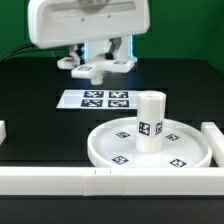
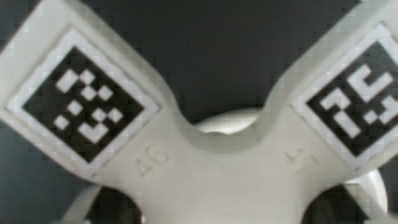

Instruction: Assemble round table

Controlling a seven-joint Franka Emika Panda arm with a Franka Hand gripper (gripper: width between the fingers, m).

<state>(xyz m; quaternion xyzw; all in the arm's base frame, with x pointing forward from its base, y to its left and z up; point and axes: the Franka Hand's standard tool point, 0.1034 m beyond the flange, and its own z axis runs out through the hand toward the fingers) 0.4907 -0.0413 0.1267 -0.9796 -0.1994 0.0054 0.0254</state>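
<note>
Exterior view shows the fingers (image 1: 122, 47) closed on the cross-shaped foot (image 1: 98, 68) above the black counter (image 1: 40, 110), while the leg (image 1: 150, 122) stands upright at the centre of the round disc (image 1: 108, 150).

White boxy hand (image 1: 97, 56), rounded corners, smooth glossy shell, grey fingers (image 1: 120, 48) beneath, bluish sheen between them

Dark surface (image 1: 35, 112) lay open at the exterior view's left; bars (image 1: 50, 181) fenced the front, and the upright leg (image 1: 150, 122) blocked the middle of the disc (image 1: 104, 150).
</note>
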